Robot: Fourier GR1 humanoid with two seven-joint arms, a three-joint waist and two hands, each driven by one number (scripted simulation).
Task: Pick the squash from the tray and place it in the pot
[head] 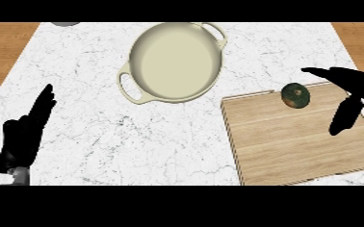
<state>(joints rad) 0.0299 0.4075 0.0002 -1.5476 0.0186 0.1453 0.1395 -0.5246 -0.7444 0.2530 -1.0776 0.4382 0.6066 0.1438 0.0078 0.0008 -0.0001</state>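
Squash (295,95) sits on your tray (284,149); right hand (346,101) spread wide beside it, ready to close. Pot (173,62) waits empty; left hand (27,130) rests, fingers straight.

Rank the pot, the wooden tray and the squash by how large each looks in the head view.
1. Wooden tray, cut off at the view's right edge
2. Pot
3. Squash, by far the smallest

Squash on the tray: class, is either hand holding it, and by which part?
Nothing is held. The squash lies on the tray; the open right hand is beside it.
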